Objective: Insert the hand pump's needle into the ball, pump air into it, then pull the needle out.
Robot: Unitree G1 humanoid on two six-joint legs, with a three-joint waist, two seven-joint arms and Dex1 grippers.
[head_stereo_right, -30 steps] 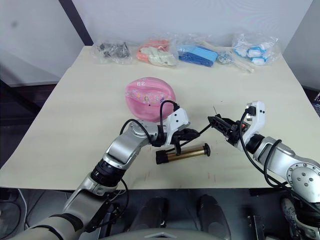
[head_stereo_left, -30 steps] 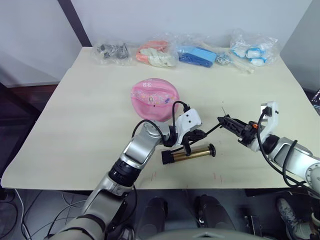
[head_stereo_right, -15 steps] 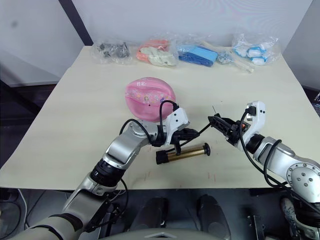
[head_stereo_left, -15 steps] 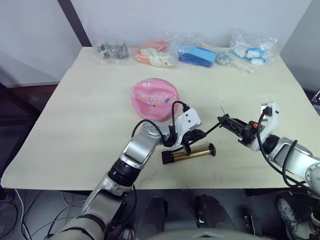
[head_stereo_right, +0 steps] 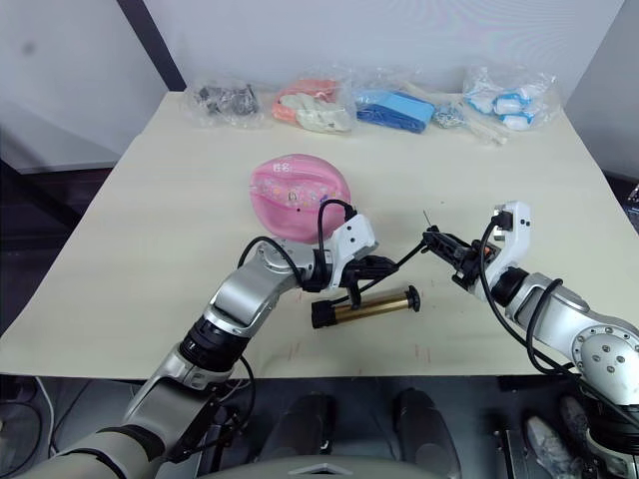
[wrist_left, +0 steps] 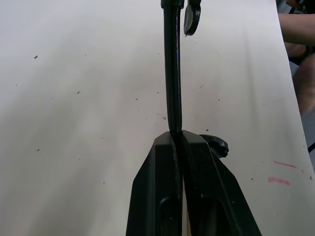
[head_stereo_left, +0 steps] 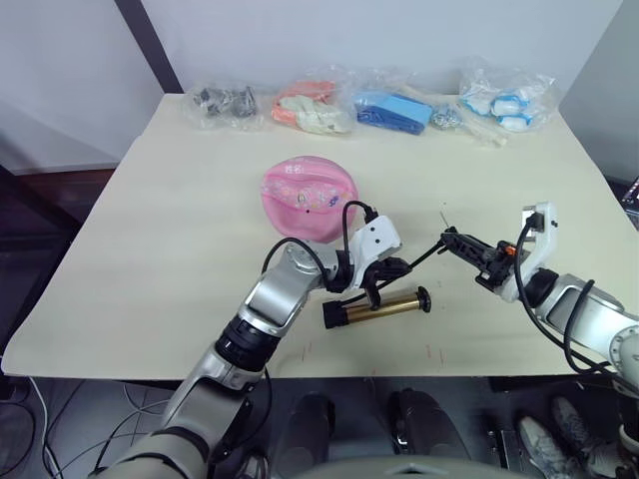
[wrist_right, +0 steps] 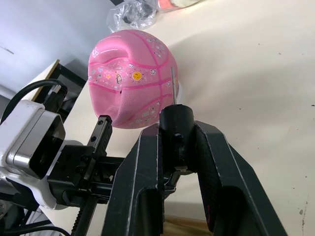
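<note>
The pink ball [head_stereo_left: 310, 198], dented on top, sits mid-table with its small dark valve hole facing me. The gold hand pump [head_stereo_left: 384, 307] lies on the table in front of it, nearer to me. My left gripper [head_stereo_left: 394, 269] is just above the barrel, shut on the thin black hose [wrist_left: 172, 73]. My right gripper [head_stereo_left: 454, 242] is off to the right, shut on the hose's end piece [wrist_right: 177, 120]. The needle [wrist_right: 173, 86] sticks out of that end piece, pointing up and toward the table's far edge, well short of the ball.
Several clear bags of small items line the table's far edge [head_stereo_left: 222, 102] [head_stereo_left: 315, 108] [head_stereo_left: 394, 108] [head_stereo_left: 504, 100]. A person's shoes [head_stereo_left: 539, 439] show on the floor past the table's near right edge.
My right gripper has closed on the hose end. The left gripper, pump and ball have not moved.
</note>
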